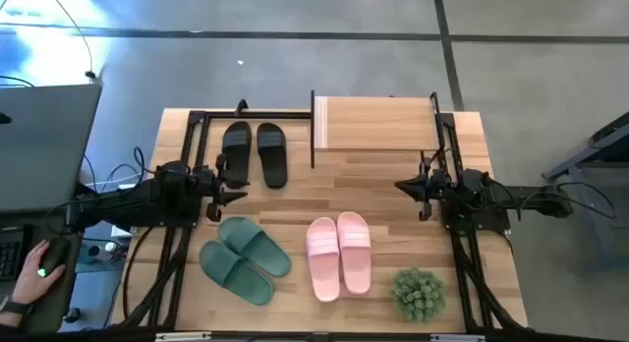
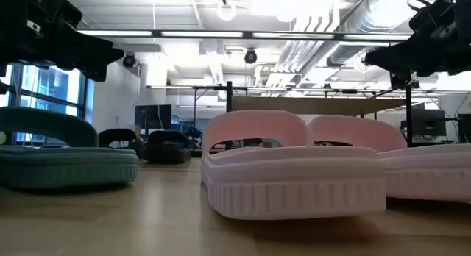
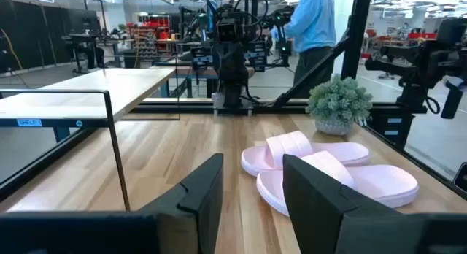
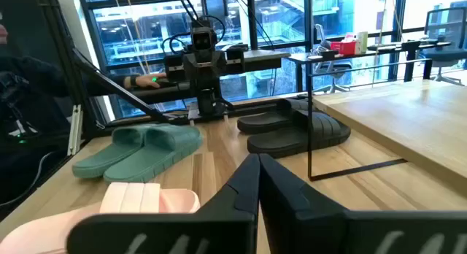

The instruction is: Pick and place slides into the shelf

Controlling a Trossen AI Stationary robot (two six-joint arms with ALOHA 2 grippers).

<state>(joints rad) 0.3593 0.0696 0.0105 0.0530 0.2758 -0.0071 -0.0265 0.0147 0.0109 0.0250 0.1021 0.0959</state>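
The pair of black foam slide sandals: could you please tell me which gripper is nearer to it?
Left. The left gripper hangs right beside the pair of black foam slide sandals, its fingers parted and empty. The right gripper waits across the table, in front of the wooden-topped shelf, shut.

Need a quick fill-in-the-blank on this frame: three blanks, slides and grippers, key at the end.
1. The pale pink foam slides lie beside the round green spiky ____.
2. The black foam slides lie left of the low wooden-topped ____.
3. The right gripper is ____, holding nothing; the left gripper is open.

Missing words: plant; shelf; shut
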